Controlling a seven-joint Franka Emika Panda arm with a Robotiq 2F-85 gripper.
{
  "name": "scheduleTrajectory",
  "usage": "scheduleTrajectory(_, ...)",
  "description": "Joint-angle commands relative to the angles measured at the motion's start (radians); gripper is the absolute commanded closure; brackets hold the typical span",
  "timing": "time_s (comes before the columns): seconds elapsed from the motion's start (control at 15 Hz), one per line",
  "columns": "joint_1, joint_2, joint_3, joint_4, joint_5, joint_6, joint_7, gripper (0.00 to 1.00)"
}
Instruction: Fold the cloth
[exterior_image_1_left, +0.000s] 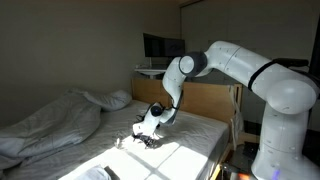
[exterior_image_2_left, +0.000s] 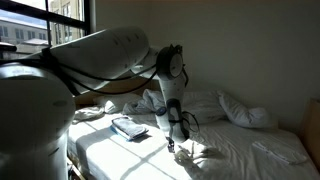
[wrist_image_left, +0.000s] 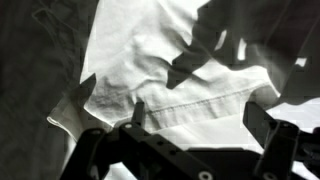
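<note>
The cloth (wrist_image_left: 150, 60) is a white wrinkled piece of fabric with a stitched hem, and it fills the wrist view in bright sunlight. It lies crumpled on the bed sheet in both exterior views (exterior_image_1_left: 185, 150) (exterior_image_2_left: 225, 158). My gripper (wrist_image_left: 198, 120) points down at it with the jaws wide open, and the hem edge lies between the two fingers. Nothing is held. In both exterior views the gripper (exterior_image_1_left: 150, 136) (exterior_image_2_left: 178, 146) hovers just above the cloth near the middle of the bed. Whether the fingertips touch the fabric I cannot tell.
A puffy grey-white duvet (exterior_image_1_left: 50, 125) (exterior_image_2_left: 245, 108) is bunched at one end of the bed with a pale pillow (exterior_image_1_left: 117, 99) beside it. A small flat object (exterior_image_2_left: 130, 127) lies on the sheet near the arm. A wooden board (exterior_image_1_left: 205, 98) stands behind the bed.
</note>
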Motion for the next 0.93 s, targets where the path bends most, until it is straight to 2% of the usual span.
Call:
scheduleTrajectory(0.0,-0.028,-0.050,0.016,-0.064,-0.054,-0.046,0.070,0.00)
scheduleTrajectory(0.53,-0.043,-0.109,0.031,-0.135,-0.164,-0.123,0.199,0.00)
scheduleTrajectory(0.87,-0.043,-0.154,0.033,-0.203,-0.190,-0.154,0.263,0.00)
